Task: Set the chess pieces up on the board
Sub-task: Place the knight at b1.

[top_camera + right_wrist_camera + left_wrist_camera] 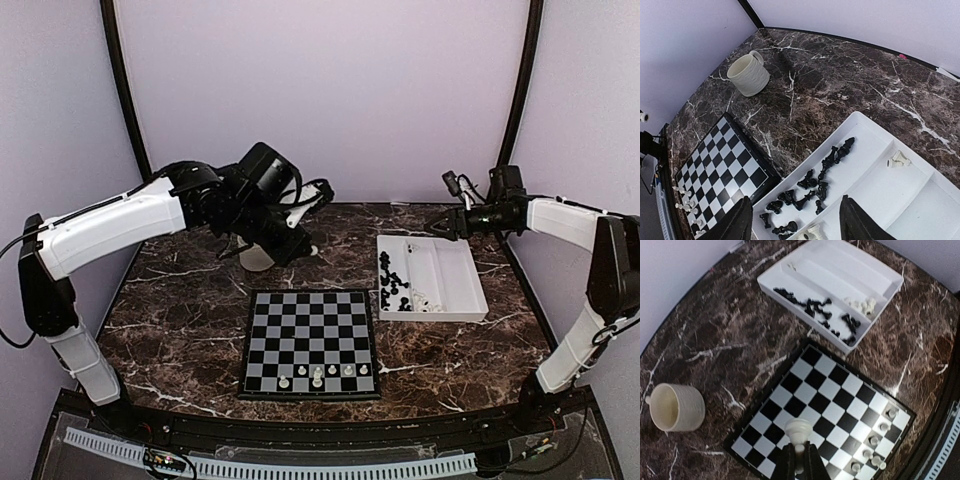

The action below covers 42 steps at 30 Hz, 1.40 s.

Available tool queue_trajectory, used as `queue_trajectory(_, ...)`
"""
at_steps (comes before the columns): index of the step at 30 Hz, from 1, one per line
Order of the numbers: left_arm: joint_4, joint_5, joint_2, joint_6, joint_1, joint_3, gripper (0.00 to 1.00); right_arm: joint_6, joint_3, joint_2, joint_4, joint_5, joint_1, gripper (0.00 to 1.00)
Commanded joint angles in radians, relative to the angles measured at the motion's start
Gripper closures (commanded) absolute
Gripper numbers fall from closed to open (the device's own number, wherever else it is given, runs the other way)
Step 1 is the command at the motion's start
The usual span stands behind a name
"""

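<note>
The board (310, 345) lies flat on the marbled counter (180, 300), square to its near edge. A short line of white chessmen (318, 378) stands along the board's nearest ranks, and the rest of its squares are bare. The left end effector (800, 460) hangs above the board's far left part. Its fingers are pressed together on the stem of a single white piece (798, 430), which is held upright with its wide base clear of the fingertips. A cream mug (677, 407) stands upright on the counter beyond the board's far left corner, apart from its rim. To the board's right, just off its far right corner, sits a white compartmented tray (470, 290). The tray's compartment closest to the board holds a scatter of black chessmen (810, 192), most lying on their sides. The next compartment holds a small cluster of white ones at one end, and one more white chessman (897, 159) lies alone at the other. The right end effector (797, 220) hovers above the tray on the side away from the board, its fingers spread wide and gripping nothing.
</note>
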Motion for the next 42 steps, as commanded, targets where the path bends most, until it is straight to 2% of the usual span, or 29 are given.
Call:
queue_trajectory(1, -0.352, 0.105, 0.001, -0.071, -0.001, 0.001, 1.0, -0.102, -0.006, -0.002, -0.034, 0.035, 0.001, 0.39)
queue_trajectory(5, -0.447, 0.171, 0.015, -0.104, -0.001, -0.097, 1.0, -0.115, -0.006, 0.015, -0.04, 0.037, 0.001, 0.4)
queue_trajectory(10, -0.449, 0.309, 0.025, -0.137, -0.002, -0.217, 1.0, -0.128, -0.006, 0.027, -0.053, 0.021, 0.001, 0.4)
queue_trajectory(14, -0.427, 0.351, 0.025, -0.166, -0.009, -0.29, 1.0, -0.139, 0.002, 0.035, -0.071, 0.007, 0.002, 0.4)
queue_trajectory(30, -0.292, 0.38, 0.011, -0.311, -0.084, -0.431, 1.0, -0.15, 0.012, 0.058, -0.096, -0.032, 0.001, 0.4)
queue_trajectory(42, -0.234, 0.377, 0.047, -0.345, -0.102, -0.451, 1.0, -0.155, 0.013, 0.064, -0.107, -0.041, 0.001, 0.4)
